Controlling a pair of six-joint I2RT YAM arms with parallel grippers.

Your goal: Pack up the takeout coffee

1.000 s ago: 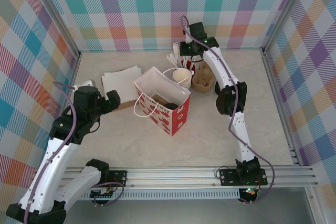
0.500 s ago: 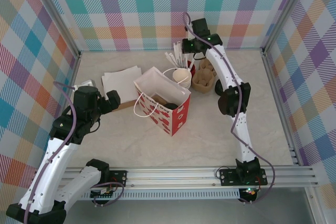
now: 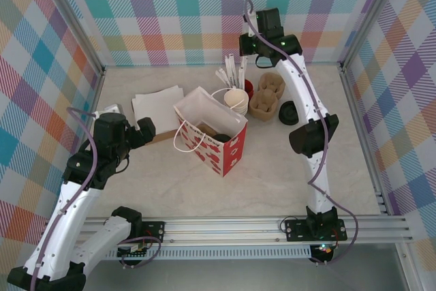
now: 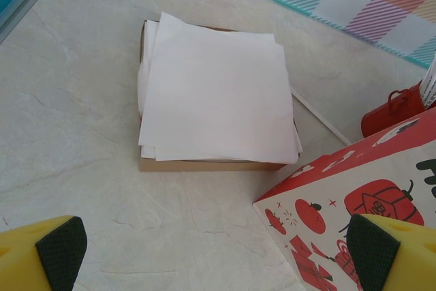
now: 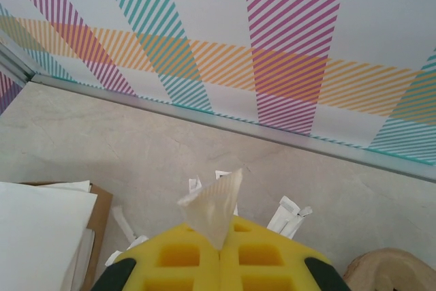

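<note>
Between the yellow fingers of the right end effector (image 5: 219, 235), low in the middle of the right wrist frame, a thin pale paper packet (image 5: 212, 204) is pinched, the jaws pressed together on it. White wrapped sticks (image 5: 289, 212) stand at the lower edge. Above them bare tabletop (image 5: 136, 141) runs up to the metal rail (image 5: 259, 131) at the foot of the checked back wall (image 5: 293, 46), leaving open room as far as that edge.

Low in the left wrist frame the left end effector (image 4: 216, 253) is spread wide. Its black pads (image 4: 61, 253) sit at the two bottom corners with bare tabletop between them. At upper middle a stack of white napkins (image 4: 214, 90) overhangs a brown card base (image 4: 204, 165). At lower right a corner of the red-and-white paper bag (image 4: 340, 202) comes close to the right finger, with a red holder (image 4: 392, 110) behind it.

At the centre of the top frame the bag stands open. The takeout coffee (image 3: 236, 99) sits upright just beyond its upper-right rim, cream mouth upward, beside the red holder; whether it touches the bag I cannot tell. To the right are a brown pulp carrier (image 3: 267, 95) and, apart from it, a flat black lid (image 3: 288, 112). A dark rounded thing (image 3: 221, 135) lies inside the bag, too unclear to identify. Below the bag, bare tabletop reaches the near rail (image 3: 272, 223).
</note>
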